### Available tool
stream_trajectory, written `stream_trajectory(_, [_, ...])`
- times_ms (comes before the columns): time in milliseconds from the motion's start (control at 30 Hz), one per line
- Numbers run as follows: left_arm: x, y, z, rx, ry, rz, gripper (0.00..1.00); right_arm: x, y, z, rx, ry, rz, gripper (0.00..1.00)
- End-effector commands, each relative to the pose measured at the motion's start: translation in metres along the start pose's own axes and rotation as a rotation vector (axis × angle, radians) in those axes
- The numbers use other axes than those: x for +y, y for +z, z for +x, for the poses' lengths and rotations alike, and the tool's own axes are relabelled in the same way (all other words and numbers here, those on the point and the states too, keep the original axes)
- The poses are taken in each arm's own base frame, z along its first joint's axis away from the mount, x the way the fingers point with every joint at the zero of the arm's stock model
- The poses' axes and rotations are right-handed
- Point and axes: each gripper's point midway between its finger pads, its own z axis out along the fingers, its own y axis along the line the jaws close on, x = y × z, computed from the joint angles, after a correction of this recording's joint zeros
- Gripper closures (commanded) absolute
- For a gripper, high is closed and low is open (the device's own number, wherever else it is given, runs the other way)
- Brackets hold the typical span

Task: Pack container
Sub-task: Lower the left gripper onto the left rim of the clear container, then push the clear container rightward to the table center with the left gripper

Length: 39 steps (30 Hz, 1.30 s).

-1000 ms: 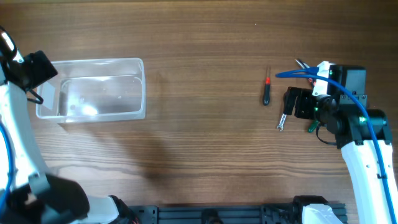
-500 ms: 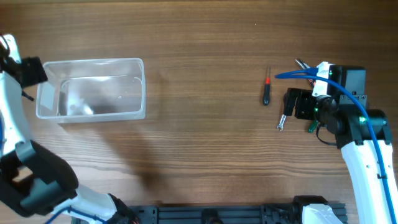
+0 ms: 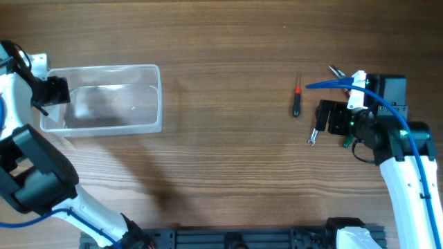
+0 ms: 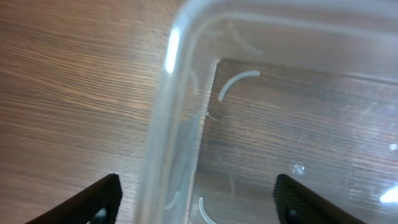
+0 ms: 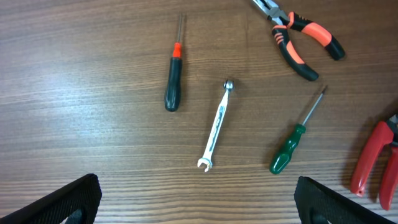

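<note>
The clear plastic container [image 3: 158, 97] sits on the left of the wooden table and holds nothing. My left gripper [image 3: 57, 90] is over its left end. In the left wrist view the container's rim and wall [image 4: 163, 124] run between my open left fingers [image 4: 198, 202], one finger outside and one inside. My right gripper [image 3: 325, 116] is open and empty above the tools on the right. In the right wrist view its fingers [image 5: 199, 205] hang apart, nearer than a silver wrench [image 5: 216, 127].
A black-handled screwdriver with a red collar [image 5: 173, 87] [image 3: 296, 100], a green screwdriver [image 5: 291, 148], orange-and-black pliers [image 5: 300, 36] and a red-handled tool [image 5: 372, 155] lie around the wrench [image 3: 313, 135]. Bare wood lies between container and tools.
My left gripper has moved right from the table's left edge to the container's left end and now straddles its rim. The right arm and tools have not moved.
</note>
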Motion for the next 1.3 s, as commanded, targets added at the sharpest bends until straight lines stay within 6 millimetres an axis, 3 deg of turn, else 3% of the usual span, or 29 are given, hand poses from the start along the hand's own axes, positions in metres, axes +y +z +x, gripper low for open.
stream_trajectory(0, [-0.005,0.007,-0.001,0.001,0.012,0.041,0.32,-0.001,-0.006,-0.006,-0.016,-0.024,0.018,0.0])
stream_trajectory(133, [-0.006,0.007,0.0,0.005,0.012,0.045,0.61,-0.001,-0.006,-0.005,-0.015,-0.023,0.018,0.0])
stream_trajectory(200, [-0.007,0.007,0.003,0.019,0.011,0.051,0.68,-0.001,-0.006,-0.005,-0.014,-0.023,0.018,0.0])
stream_trajectory(300, [-0.008,0.007,0.006,0.029,0.011,0.055,0.69,-0.001,-0.006,-0.005,-0.015,-0.023,0.018,0.0])
stream_trajectory(633, [-0.013,0.006,0.013,0.055,0.011,0.077,0.86,-0.002,-0.006,-0.005,-0.015,-0.025,0.019,0.0])
stream_trajectory(700, [-0.017,0.006,0.011,0.044,0.01,0.103,0.88,-0.001,-0.006,-0.005,-0.015,-0.026,0.018,0.0])
stream_trajectory(767, [-0.02,0.006,0.007,0.032,0.001,0.105,0.96,-0.001,-0.006,-0.006,-0.016,-0.025,0.018,0.0])
stream_trajectory(867, [-0.026,0.006,0.003,0.026,0.006,0.108,0.96,-0.001,-0.007,-0.007,-0.022,-0.025,0.018,0.0])
stream_trajectory(1033, [-0.054,0.004,-0.005,0.02,0.068,0.126,0.96,-0.003,-0.007,-0.008,-0.026,-0.024,0.03,0.0])
stream_trajectory(1267, [-0.124,-0.012,-0.014,0.019,0.171,0.172,0.96,-0.01,-0.008,-0.011,-0.041,-0.013,0.067,0.0])
